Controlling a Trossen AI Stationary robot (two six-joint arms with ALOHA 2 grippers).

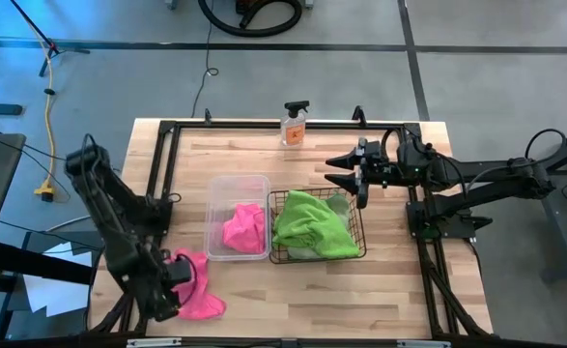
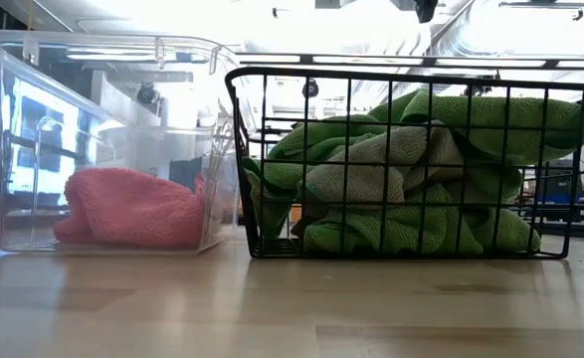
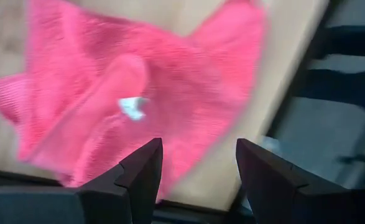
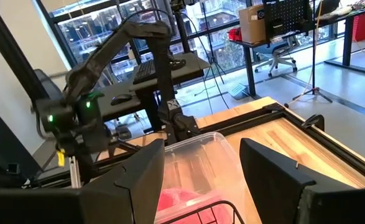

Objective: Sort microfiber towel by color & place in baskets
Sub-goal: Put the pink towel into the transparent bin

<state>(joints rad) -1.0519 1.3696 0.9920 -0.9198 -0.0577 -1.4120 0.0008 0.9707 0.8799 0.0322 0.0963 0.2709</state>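
Green towels look sorted into the black wire-mesh basket (image 1: 353, 253), so I've got the left gripper (image 3: 198, 177) spread open over the last loose pink microfiber towel (image 1: 198, 290) near the table's front-left corner, next: grab it, drop it in the clear plastic tub (image 1: 216, 188); right gripper (image 1: 345, 171) waits open behind the basket.

Worktop (image 1: 399, 280) bare in front and right of wire basket (image 1: 357, 253); clear tub (image 1: 214, 220) touches it, spray bottle (image 1: 294, 124) stands behind.

A lab or workshop: concrete floor (image 1: 293, 77), desks with office chairs (image 4: 280, 59), and large windows (image 4: 101, 28).
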